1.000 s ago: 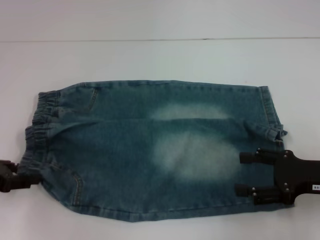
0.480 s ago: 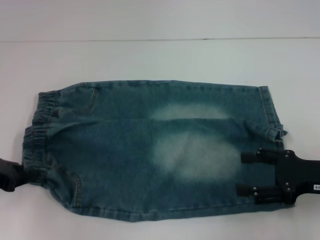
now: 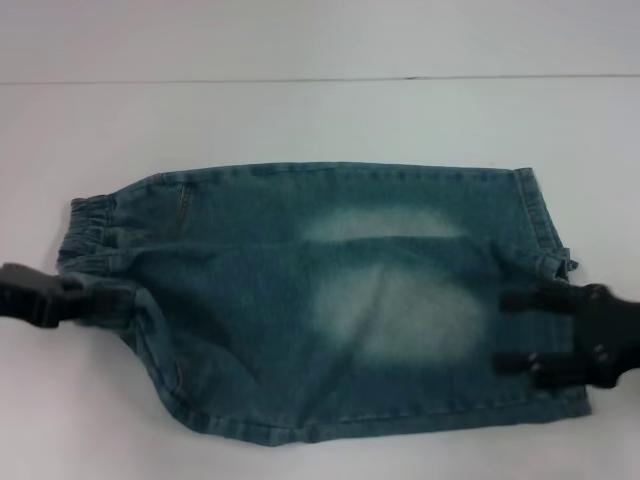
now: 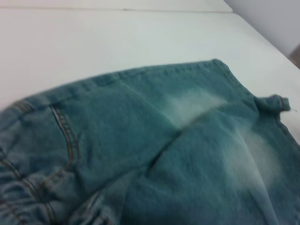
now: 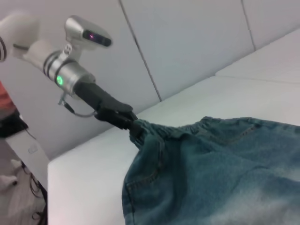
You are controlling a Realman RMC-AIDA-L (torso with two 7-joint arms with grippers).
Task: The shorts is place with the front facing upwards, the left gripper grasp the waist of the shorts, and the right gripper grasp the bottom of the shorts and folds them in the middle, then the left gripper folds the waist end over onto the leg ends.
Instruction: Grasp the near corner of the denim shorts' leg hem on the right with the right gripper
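One pair of denim shorts lies in the middle of the white desk, waist toward the robot's left and leg ends toward its right. The cloth is blue-green denim with pale, faded patches across the middle, orange stitching along the pocket seams and a gathered elastic waistband. Its far edge runs straight, while the near edge curves down and in toward the waist, where the fabric is pulled up into a bunched peak. A small turned-up fold sticks out midway along the leg ends.

At the waist, the left end effector is clamped on the near corner of the waistband; the right wrist view shows its dark fingers pinched together on the gathered cloth, lifting it off the desk, with the arm slanting down from the left. At the leg ends, the right end effector hovers over the near part of the hem, its two black fingers set apart and pointing toward the waist, clear of the denim.
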